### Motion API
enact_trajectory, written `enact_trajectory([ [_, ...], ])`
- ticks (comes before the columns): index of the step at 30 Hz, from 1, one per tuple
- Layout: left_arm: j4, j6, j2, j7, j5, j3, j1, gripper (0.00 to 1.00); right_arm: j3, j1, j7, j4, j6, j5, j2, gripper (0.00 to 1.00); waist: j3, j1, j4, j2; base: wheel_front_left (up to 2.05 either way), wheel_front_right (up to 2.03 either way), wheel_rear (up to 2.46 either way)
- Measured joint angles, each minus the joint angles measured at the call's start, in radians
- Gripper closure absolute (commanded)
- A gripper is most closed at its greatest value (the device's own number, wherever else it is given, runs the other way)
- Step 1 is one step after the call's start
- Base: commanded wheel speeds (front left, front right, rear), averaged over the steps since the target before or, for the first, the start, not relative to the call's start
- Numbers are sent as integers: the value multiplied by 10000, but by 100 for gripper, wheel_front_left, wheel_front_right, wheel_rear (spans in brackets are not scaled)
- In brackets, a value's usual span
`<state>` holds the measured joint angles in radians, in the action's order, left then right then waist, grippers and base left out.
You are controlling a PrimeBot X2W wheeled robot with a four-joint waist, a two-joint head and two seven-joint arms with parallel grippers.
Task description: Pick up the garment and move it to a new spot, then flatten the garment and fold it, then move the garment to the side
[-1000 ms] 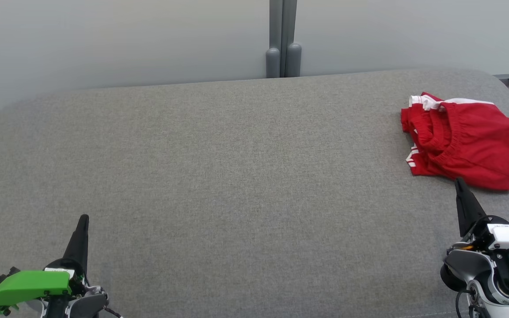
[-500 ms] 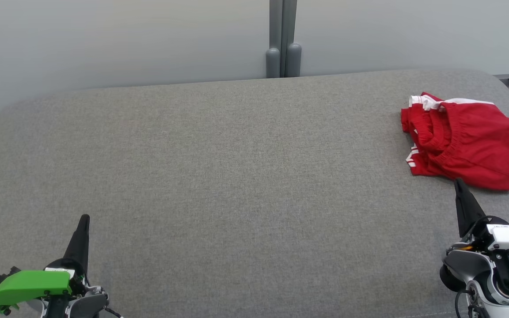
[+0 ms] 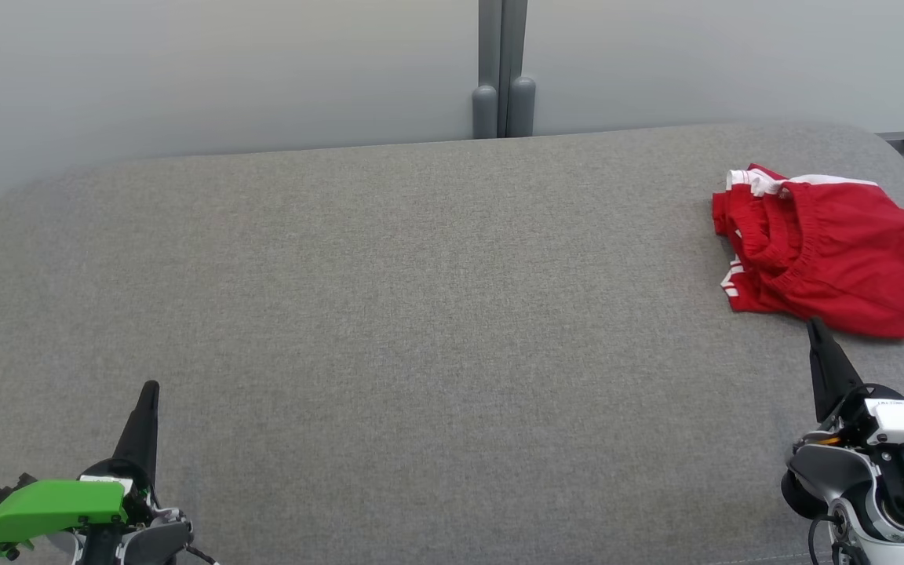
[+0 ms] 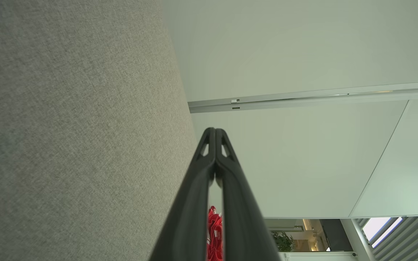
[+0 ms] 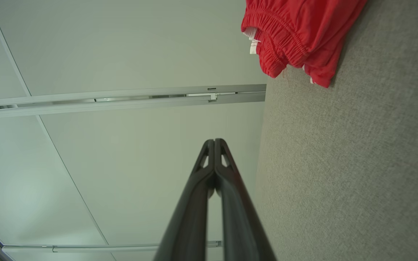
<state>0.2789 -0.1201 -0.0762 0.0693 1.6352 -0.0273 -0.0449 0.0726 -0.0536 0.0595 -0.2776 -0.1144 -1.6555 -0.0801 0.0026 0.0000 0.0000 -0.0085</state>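
No text can be read. A small dark print on the white housing (image 3: 903,416) behind the right gripper (image 3: 813,323) is too tiny (a smudge, really), and the white marks on the red garment (image 3: 836,251) are illegible.

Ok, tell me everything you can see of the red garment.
The red garment looks like soft fabric shorts with a gathered elastic waistband and white trim. It lies crumpled, folded over itself, not flattened, near the far right edge of the gray padded surface, which is all that touches it. The right gripper points toward its near edge, shut and apart from it.
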Motion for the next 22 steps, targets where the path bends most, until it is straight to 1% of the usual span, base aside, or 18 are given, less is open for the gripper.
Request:
enact_trajectory([
  [22,13,0,8,2,0,-12,-13,100,23,-2,2,-35,0,2,8,100,-1,0,0,0,0,0,0],
])
